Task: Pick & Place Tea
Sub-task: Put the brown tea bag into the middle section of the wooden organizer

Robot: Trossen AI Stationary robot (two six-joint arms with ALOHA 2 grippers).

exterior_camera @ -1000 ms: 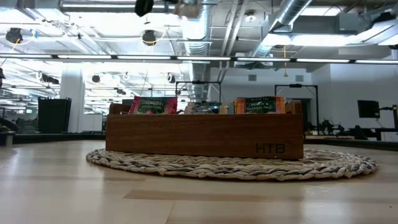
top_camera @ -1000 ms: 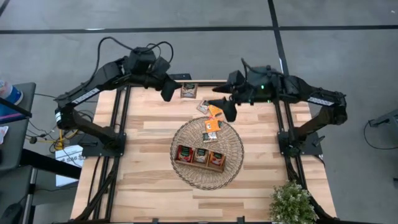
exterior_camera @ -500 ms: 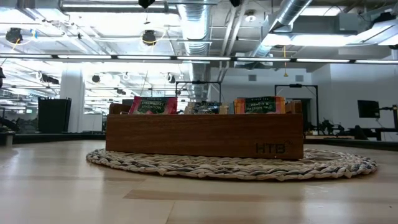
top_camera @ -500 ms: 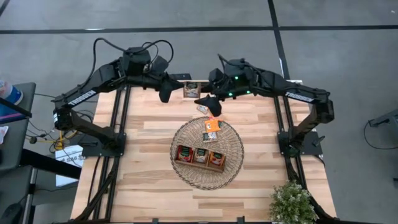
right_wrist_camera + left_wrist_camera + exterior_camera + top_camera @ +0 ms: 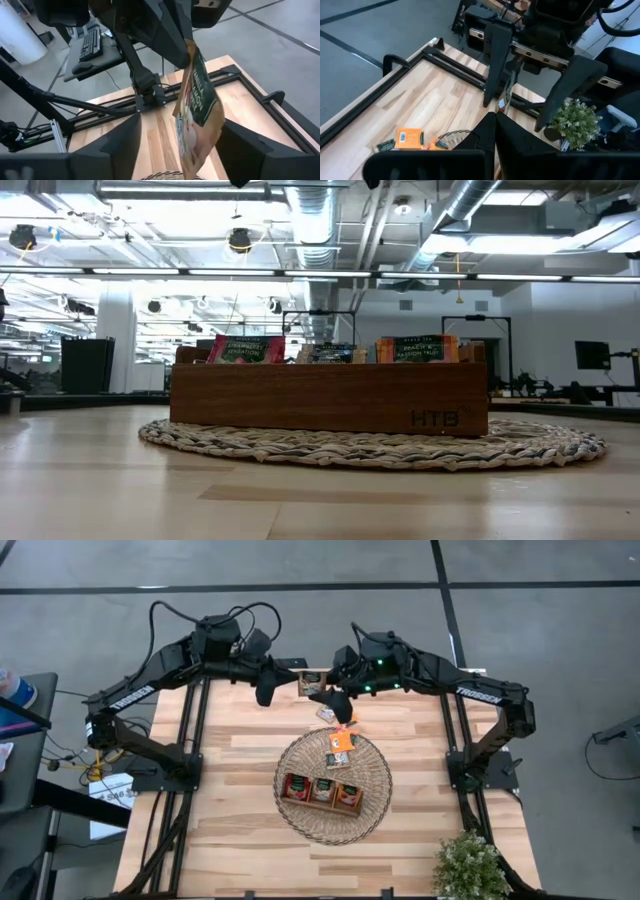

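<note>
— What is the surface like?

— A pale wooden table [image 5: 250, 840] on a grey floor, with an open, brightly lit workroom behind it. At the front corner stands a small plant [image 5: 468, 865], clear of the work.

— And the next thing back?

— A round wicker basket [image 5: 375, 810] in the middle of the table, with a wooden tray [image 5: 330, 395] in it. Its three compartments hold upright tea sachets [image 5: 322, 790], labels showing above the wall. I take that to be the goal, since they are sorted and standing.

— Any tea outside it?

— Yes. A few loose sachets [image 5: 342, 740] lie flat just behind the tray, one orange one across the basket's far rim and others on the bare wood beyond it. They look like the stock waiting to be picked.

— Where are the arms?

— Both meet above the far edge. The left gripper [image 5: 495, 125] is pinched fully together, and the right wrist view shows a held sachet [image 5: 197, 107] hanging from it by its top edge, pale with a green label, tilted a little.

— And the other?

— The right gripper [image 5: 335, 702] has its fingers [image 5: 120, 145] spread wide, one on each side of that sachet, with a gap on both sides and nothing gripped. Hanging it free like this leaves its lower half open to take, so I judge this a hand-over, with the right arm better placed to carry it to the tray.
</note>
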